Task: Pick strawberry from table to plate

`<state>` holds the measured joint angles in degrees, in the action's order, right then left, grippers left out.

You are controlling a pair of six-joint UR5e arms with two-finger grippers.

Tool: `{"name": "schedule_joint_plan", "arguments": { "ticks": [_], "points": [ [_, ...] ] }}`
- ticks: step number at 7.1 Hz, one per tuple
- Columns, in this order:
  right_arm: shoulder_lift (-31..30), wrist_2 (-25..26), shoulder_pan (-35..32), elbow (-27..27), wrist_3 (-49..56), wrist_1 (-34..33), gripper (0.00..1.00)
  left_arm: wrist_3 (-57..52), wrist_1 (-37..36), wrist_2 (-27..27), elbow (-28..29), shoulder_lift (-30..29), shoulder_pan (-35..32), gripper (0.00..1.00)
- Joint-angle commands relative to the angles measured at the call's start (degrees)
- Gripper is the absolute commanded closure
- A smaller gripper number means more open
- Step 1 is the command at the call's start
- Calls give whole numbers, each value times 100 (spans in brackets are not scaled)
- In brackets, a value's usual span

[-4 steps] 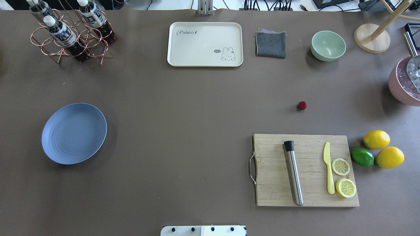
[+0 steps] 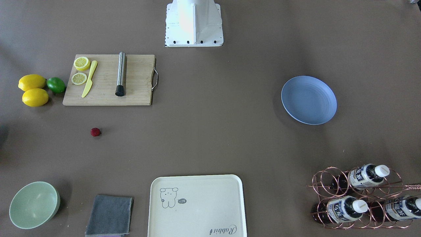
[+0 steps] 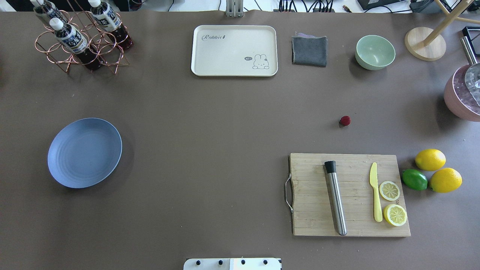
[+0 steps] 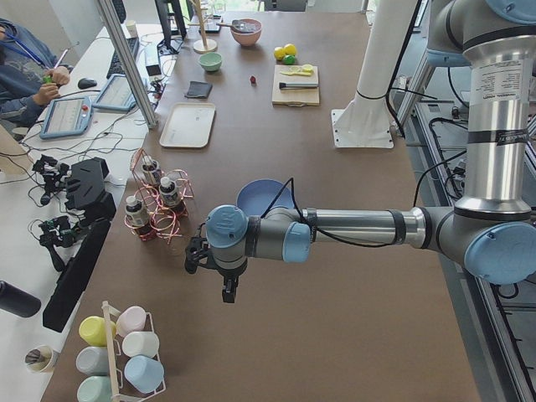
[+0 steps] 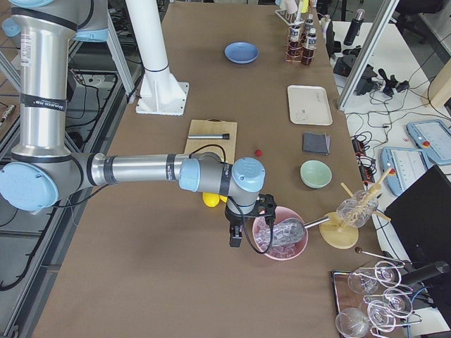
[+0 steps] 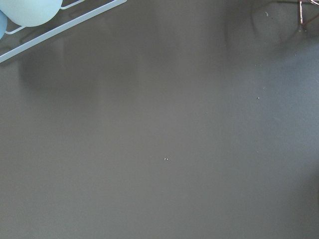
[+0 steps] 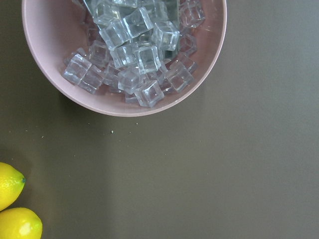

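I see strawberry (image 3: 345,120) well apart from right gripper (image 5: 236,239) jaws. My guess: light, soft, rolls. I'd pinch its sides gently. Both arms' jaws, open or closed, I can't tell.

robotics lab: operator desks (image 4: 100,92), cables, glassware.

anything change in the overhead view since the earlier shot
Nothing visibly changed. The strawberry lies in the same spot on the table, just beyond the cutting board, and the plate sits where it was, with nothing on it.
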<state>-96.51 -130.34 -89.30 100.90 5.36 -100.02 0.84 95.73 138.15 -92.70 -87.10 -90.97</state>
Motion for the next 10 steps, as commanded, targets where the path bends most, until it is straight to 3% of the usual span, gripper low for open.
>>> {"name": "schedule_joint_plan", "arguments": {
  "ticks": [1, 10],
  "points": [
    [0, 0, 0, 0, 0, 0, 0, -5, -2, -24, -3, -9, 0, 1],
    [18, 35, 0, 9, 0, 9, 0, -5, 163, -69, -28, -88, 9, 1]
  ]
}}
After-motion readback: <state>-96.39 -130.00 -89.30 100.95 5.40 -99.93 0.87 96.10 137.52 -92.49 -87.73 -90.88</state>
